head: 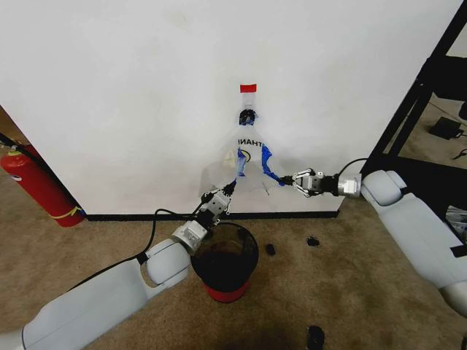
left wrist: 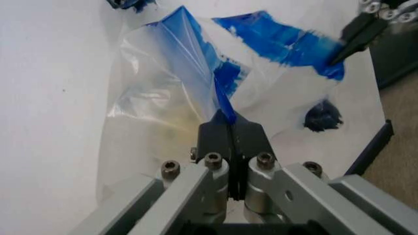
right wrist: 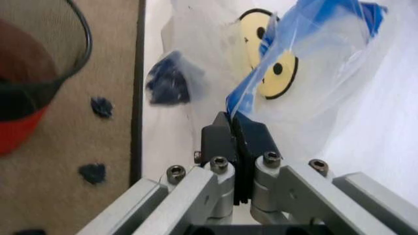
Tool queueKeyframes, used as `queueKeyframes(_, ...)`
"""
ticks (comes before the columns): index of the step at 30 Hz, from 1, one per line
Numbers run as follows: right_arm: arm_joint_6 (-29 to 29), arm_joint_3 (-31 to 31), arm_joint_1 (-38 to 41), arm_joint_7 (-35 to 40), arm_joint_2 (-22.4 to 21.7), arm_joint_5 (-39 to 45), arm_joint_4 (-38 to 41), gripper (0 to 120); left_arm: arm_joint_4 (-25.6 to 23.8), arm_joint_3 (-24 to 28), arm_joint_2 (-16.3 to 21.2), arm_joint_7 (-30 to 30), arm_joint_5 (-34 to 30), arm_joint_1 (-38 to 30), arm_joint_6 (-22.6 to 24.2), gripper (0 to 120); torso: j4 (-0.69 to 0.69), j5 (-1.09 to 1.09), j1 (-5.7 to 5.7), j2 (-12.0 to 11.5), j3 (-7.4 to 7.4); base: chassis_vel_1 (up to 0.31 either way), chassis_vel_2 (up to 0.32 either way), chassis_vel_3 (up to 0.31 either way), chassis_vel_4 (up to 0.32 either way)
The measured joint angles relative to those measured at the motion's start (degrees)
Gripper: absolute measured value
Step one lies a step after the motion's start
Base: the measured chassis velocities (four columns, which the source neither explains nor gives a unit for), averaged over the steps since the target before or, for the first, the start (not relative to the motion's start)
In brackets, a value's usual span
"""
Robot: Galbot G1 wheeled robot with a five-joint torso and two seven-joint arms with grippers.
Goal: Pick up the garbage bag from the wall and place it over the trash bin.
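The garbage bag [head: 250,149], thin translucent white plastic with blue patches and black lettering, hangs under a red tape strip on the white wall [head: 131,87]. Both grippers pull its lower edges apart. My left gripper [head: 230,188] is shut on a blue edge [left wrist: 222,105] of the bag. To the right, my right gripper [head: 287,179] is shut on the other blue edge [right wrist: 243,95], near the yellow smiley face [right wrist: 277,73]. The trash bin [head: 225,261], dark with a red base, stands on the carpet directly below the left gripper.
A red fire extinguisher [head: 35,182] leans at the wall's left end. A black shelf frame [head: 427,87] stands at the right. Small dark scraps [head: 312,240] lie on the tan carpet right of the bin. A black baseboard [head: 139,216] runs along the wall's foot.
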Motion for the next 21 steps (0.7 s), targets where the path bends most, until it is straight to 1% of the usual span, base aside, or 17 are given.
queueKeyframes(1,0.0,0.0,0.0,0.0,0.0,0.0,0.0,0,0.0,0.0,0.0,0.0,0.0,0.0,0.0,0,0.00,0.00,0.00,0.0,0.00,0.000,0.000,0.000,0.000)
queueKeyframes(3,-1.8,-0.5,-2.3,1.5,-2.3,6.9,1.7,0,-0.2,-0.5,-0.1,0.0,-0.1,0.4,-0.4,0,-0.02,0.00,0.00,0.0,0.00,0.000,0.000,0.000,0.000)
queueKeyframes(5,-3.7,-2.0,-5.4,4.1,-5.1,18.1,4.8,0,-1.0,-1.7,-0.3,0.0,-0.4,1.4,-1.2,0,-0.03,-0.01,0.00,0.0,0.00,0.000,0.000,0.000,0.000)
queueKeyframes(7,-4.4,-2.7,-8.1,6.5,-6.5,25.7,7.6,0,-2.3,-3.0,-0.3,0.0,-0.8,3.0,-1.7,0,-0.02,0.00,0.00,0.0,0.00,0.000,0.000,0.000,0.000)
queueKeyframes(8,-4.4,-2.7,-8.1,6.5,-6.5,25.7,7.6,0,-2.3,-3.0,-0.3,0.0,-0.8,3.0,-1.7,0,-0.02,0.00,0.00,0.0,0.00,0.000,0.000,0.000,0.000)
queueKeyframes(9,-4.7,-2.6,-10.1,8.0,-7.2,29.6,9.5,0,-3.6,-4.9,-0.2,0.1,-1.0,4.7,-1.9,0,-0.01,-0.03,0.00,0.0,0.00,0.000,0.000,0.000,0.000)
queueKeyframes(11,-5.8,-1.4,-14.7,10.0,-7.8,34.6,12.9,0,-6.2,-9.7,0.1,0.6,-1.2,9.5,-2.4,0,0.00,0.01,0.00,0.0,0.00,0.000,0.000,0.000,0.000)
queueKeyframes(13,-6.7,0.0,-18.8,10.5,-7.9,36.4,14.9,0,-8.1,-14.4,0.6,1.4,-0.9,15.0,-2.8,0,-0.01,-0.04,-0.01,0.0,0.00,0.000,0.000,0.000,0.000)
queueKeyframes(14,-6.8,0.6,-20.9,10.4,-7.8,36.5,15.3,0,-9.4,-18.3,1.0,1.9,-0.2,19.8,-3.5,0,-0.03,-0.01,-0.01,0.0,-0.01,0.000,0.000,0.000,0.000)
queueKeyframes(15,-6.8,0.6,-20.9,10.4,-7.8,36.5,15.3,0,-9.4,-18.3,1.0,1.9,-0.2,19.8,-3.5,0,-0.03,-0.01,-0.01,0.0,-0.01,0.000,0.000,0.000,0.000)
queueKeyframes(16,-6.8,1.0,-22.1,9.9,-7.6,36.3,15.3,0,-9.8,-20.1,1.1,2.1,0.4,22.6,-4.0,0,-0.01,0.03,-0.01,0.0,-0.01,0.000,0.000,0.000,0.000)
queueKeyframes(17,-6.8,1.6,-23.4,9.2,-7.5,35.9,15.3,0,-10.0,-21.7,1.3,2.4,1.1,25.9,-4.7,0,0.06,0.02,-0.01,0.0,0.00,0.000,0.000,0.000,0.000)
queueKeyframes(18,-6.8,3.2,-25.8,8.1,-7.4,35.1,15.5,0,-10.0,-23.1,1.3,2.6,2.0,29.1,-5.8,0,0.09,-0.03,-0.01,0.0,0.01,0.000,0.000,0.000,0.000)
queueKeyframes(19,-6.6,4.6,-27.9,7.1,-7.3,34.4,15.8,0,-10.0,-23.9,1.4,2.7,2.5,30.6,-6.5,0,0.05,-0.04,-0.01,0.0,0.00,0.000,0.000,0.000,0.000)
queueKeyframes(20,-6.0,6.1,-30.1,6.3,-7.3,33.8,16.4,0,-10.0,-24.9,1.5,3.0,3.1,32.7,-7.3,0,-0.01,-0.02,-0.01,0.0,0.00,0.000,0.000,0.000,0.000)
queueKeyframes(21,-5.7,6.9,-31.3,6.0,-7.3,33.7,17.0,0,-10.1,-25.5,1.5,3.1,3.4,33.8,-7.6,0,-0.03,-0.01,-0.01,0.0,0.00,0.000,0.000,0.000,0.000)
